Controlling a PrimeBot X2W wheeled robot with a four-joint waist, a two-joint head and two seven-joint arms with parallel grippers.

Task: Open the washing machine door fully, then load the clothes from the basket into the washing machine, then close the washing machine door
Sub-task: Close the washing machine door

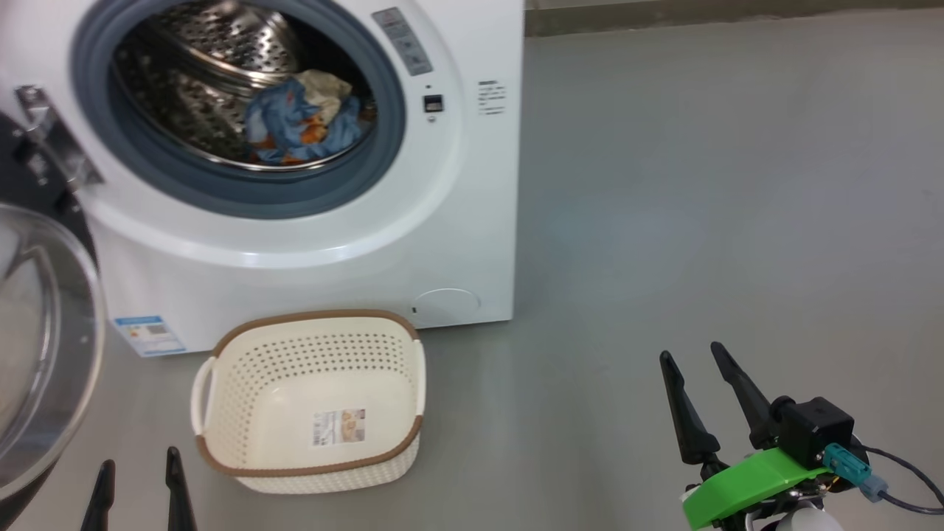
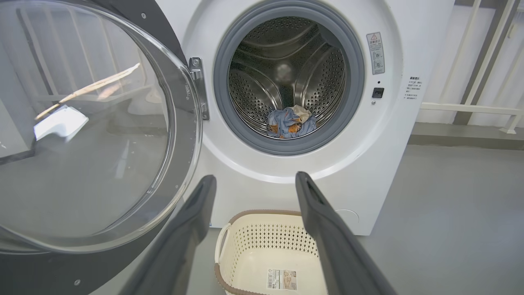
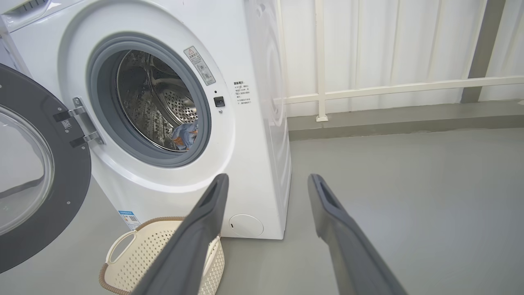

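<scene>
The white washing machine (image 1: 317,243) stands with its round door (image 1: 37,346) swung wide open to the left; the door's glass bowl (image 2: 82,123) is near my left gripper. Light blue clothes with orange print and a cream piece (image 1: 302,118) lie in the steel drum (image 2: 286,73). The cream basket (image 1: 310,402) sits on the floor before the machine, with just a label sticker on its bottom. My left gripper (image 1: 139,472) is open at the lower left, beside the basket. My right gripper (image 1: 693,369) is open at the lower right, well away from it.
Grey floor (image 1: 700,184) spreads to the right of the machine. A white railing (image 3: 389,86) and pale wall panels stand behind. The open door (image 3: 37,172) juts out on the left, close to my left arm.
</scene>
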